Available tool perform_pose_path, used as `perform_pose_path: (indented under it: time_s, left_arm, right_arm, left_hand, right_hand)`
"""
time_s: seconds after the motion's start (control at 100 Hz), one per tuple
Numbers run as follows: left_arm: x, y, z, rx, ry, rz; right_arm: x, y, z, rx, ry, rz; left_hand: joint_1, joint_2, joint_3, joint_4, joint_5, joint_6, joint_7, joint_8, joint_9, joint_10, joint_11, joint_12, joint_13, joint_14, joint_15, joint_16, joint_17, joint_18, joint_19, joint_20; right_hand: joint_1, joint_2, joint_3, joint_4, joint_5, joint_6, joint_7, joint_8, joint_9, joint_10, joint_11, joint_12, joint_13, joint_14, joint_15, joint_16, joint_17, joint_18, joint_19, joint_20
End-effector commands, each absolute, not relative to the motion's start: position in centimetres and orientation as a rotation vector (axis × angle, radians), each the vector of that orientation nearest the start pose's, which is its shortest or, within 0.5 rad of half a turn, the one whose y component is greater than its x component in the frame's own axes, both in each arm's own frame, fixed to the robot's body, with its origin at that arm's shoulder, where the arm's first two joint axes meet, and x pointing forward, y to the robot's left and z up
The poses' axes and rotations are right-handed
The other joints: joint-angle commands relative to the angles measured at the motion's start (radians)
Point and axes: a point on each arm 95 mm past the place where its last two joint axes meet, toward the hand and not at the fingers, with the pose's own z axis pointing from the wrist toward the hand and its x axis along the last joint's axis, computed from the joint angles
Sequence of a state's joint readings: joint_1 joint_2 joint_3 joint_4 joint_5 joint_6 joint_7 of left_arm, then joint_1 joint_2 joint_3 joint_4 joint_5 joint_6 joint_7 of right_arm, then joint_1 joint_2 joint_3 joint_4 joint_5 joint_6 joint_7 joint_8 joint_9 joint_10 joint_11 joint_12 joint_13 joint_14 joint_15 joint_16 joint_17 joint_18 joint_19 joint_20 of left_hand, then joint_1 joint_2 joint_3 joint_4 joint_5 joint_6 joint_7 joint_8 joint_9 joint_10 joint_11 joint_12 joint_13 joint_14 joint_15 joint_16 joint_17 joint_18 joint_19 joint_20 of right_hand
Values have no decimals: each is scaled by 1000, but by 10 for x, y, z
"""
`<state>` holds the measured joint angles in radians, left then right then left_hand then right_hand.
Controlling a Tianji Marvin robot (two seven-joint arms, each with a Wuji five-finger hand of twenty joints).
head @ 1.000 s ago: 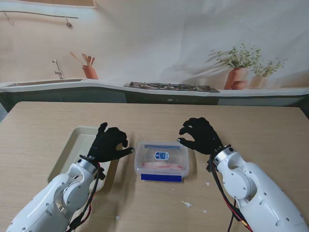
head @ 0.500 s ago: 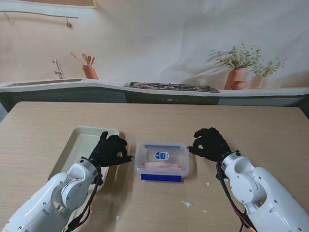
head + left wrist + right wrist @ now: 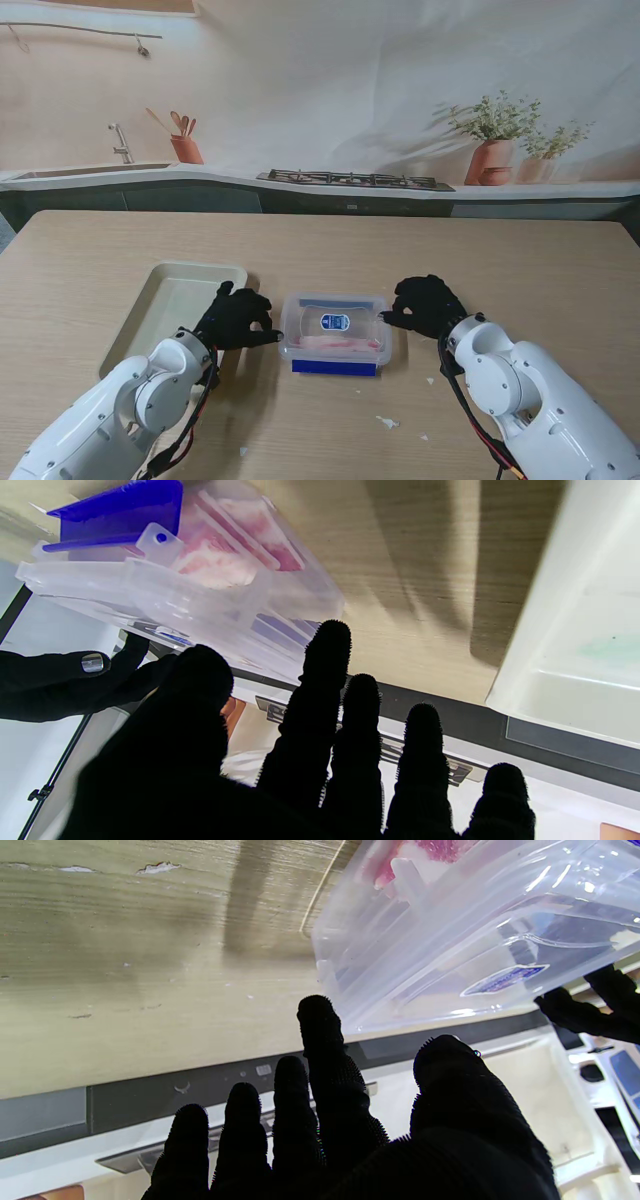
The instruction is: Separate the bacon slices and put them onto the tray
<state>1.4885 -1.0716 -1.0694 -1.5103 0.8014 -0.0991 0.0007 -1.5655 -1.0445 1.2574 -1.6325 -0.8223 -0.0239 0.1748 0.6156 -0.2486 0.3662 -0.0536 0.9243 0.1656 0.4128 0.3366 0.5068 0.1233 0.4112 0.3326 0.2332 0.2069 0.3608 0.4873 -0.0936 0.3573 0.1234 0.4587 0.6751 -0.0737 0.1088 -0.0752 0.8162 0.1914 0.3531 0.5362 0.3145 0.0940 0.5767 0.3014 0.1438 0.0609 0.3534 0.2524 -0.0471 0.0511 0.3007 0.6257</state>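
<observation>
Clear plastic box point(image 3: 335, 333) with bacon point(image 3: 225, 545) sits lidded between spread, empty fingers of left hand point(image 3: 236, 318) and right hand point(image 3: 424, 304); tray point(image 3: 170, 300) is bare, so nothing is separated.

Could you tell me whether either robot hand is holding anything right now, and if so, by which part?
Nothing is held. The left robot hand and right robot hand sit open at either side of the lidded bacon box, fingers apart.
</observation>
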Motion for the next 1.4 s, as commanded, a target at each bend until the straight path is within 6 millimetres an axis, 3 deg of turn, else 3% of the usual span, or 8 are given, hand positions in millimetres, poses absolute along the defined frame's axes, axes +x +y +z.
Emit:
perform_pose_path:
  time_s: [0.0,0.35,0.77,1.39]
  left_arm:
    - [399,-31,-356,-1345,1653,-1614]
    - [399,-33,-359,-1366,1675,-1606]
    - [398,-37,-361,-1392,1691,-1612]
    - [398,-37,-359,-1382,1680,-1649]
  right_arm:
    - [401,-20,-327,1448,1599,1434]
    - [402,-17,-331,1492,1629,1410]
    - [403,-12,-331,1549,1625,1443]
    - [402,-8,-329,1583,1613,1484]
  left_hand:
    - [17,29,9,11,-16,-6,-17,-11,-31,-6,-9,-11,-35,-18,-12,-12,-6,-18,-42,3]
    - [21,27,16,10,-35,-14,-28,-30,-49,-7,-12,-13,-37,-17,-13,-10,-7,-19,-38,9]
    - [28,26,24,9,-128,-80,-58,-62,-87,-13,-20,-18,-38,-20,-17,-10,-7,-22,-36,14]
    - [27,24,31,8,-141,-92,-48,-80,-98,-17,-22,-21,-39,-23,-20,-12,-6,-23,-32,22]
  right_hand:
    - [7,50,-23,29,-6,34,-2,-10,-29,-5,-15,-8,-25,5,-18,-12,-22,-8,7,25]
    - [22,69,-59,32,1,45,2,-13,-28,0,-13,-7,-25,6,-30,-18,-21,-11,9,28]
    - [53,81,-99,37,5,43,9,-13,-27,0,-11,-6,-24,4,-33,-20,-19,-13,9,30]
    - [81,84,-118,41,0,41,7,-15,-25,4,-6,-4,-23,5,-30,-18,-12,-13,12,33]
